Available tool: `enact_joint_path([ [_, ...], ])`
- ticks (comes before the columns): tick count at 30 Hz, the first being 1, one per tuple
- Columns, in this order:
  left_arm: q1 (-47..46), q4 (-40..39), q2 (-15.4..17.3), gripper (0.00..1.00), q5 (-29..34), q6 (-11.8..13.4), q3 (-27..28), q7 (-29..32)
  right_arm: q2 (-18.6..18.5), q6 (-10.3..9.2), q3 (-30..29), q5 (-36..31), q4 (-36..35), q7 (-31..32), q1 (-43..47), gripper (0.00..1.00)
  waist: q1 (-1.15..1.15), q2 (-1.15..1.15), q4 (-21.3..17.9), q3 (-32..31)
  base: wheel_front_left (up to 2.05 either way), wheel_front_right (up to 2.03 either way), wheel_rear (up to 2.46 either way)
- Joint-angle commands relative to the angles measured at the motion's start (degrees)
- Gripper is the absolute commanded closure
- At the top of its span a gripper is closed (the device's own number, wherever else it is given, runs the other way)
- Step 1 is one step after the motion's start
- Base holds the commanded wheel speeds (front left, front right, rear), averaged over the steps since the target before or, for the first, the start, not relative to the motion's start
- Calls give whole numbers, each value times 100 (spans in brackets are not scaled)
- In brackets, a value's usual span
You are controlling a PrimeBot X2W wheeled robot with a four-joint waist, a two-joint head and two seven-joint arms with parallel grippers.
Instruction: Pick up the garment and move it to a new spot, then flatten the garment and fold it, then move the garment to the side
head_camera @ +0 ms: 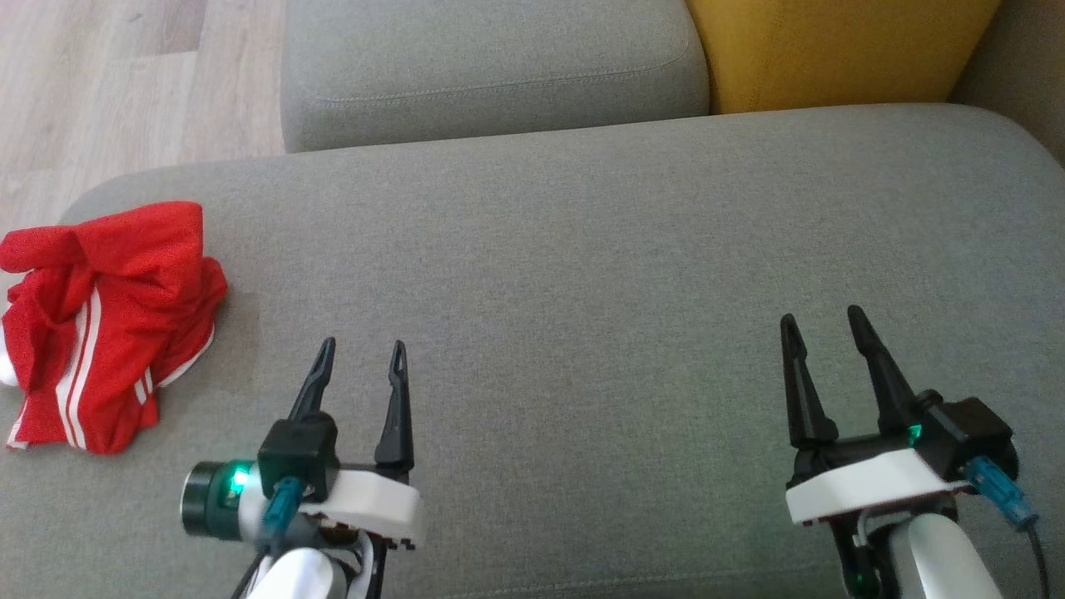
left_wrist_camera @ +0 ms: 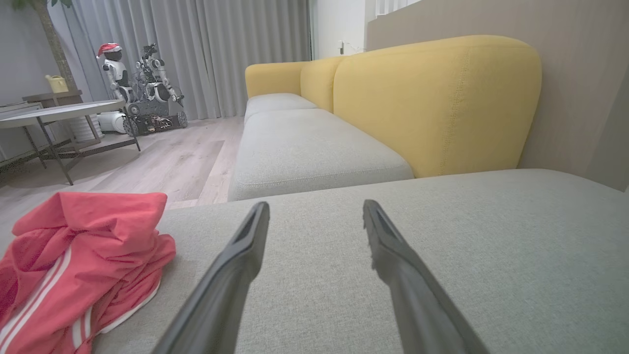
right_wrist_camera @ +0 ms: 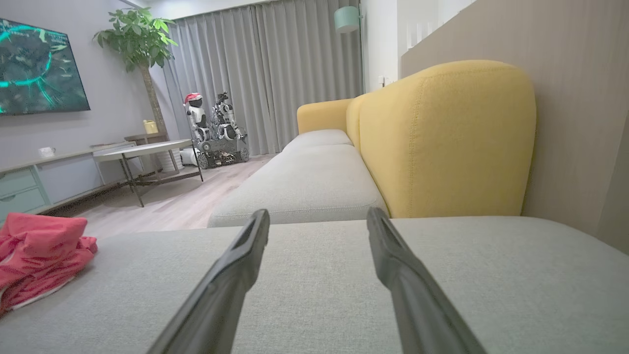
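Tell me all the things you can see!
garment: one, red with white stripes, crumpled at the sofa's left edge
sofa: one, grey seats and yellow backs, under both grippers
floor: one, pale wood, beyond the sofa
curtains: one set, grey, far wall
table: one, grey top, on the floor
robot with red hat: one, white, by the curtains
plant: one, green, left of the curtains
screen: one, dark with teal glow, on the wall
left gripper: one, dark fingers, open, near the garment
right gripper: one, dark fingers, open, over the sofa

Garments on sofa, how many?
1. The red garment lies crumpled at the left edge of the grey cushion, left of the left gripper; another piece could hide in its folds.
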Motion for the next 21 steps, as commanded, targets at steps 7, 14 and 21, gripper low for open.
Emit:
enact_joint_path([
  [7,52,-183,-284,0,326,-265,606,-168,-46,-4,290,526,-34,-3,-281,0,0,0,-5,-35,0,0,0],
  [14,237,103,-652,0,511,-647,1076,-222,-48,-4,336,1103,123,90,-309,0,0,0,-10,-55,0,0,0],
  [21,298,240,-895,0,700,-992,1461,-222,-48,-4,380,1135,233,96,-336,0,0,0,-23,-59,0,0,0],
])
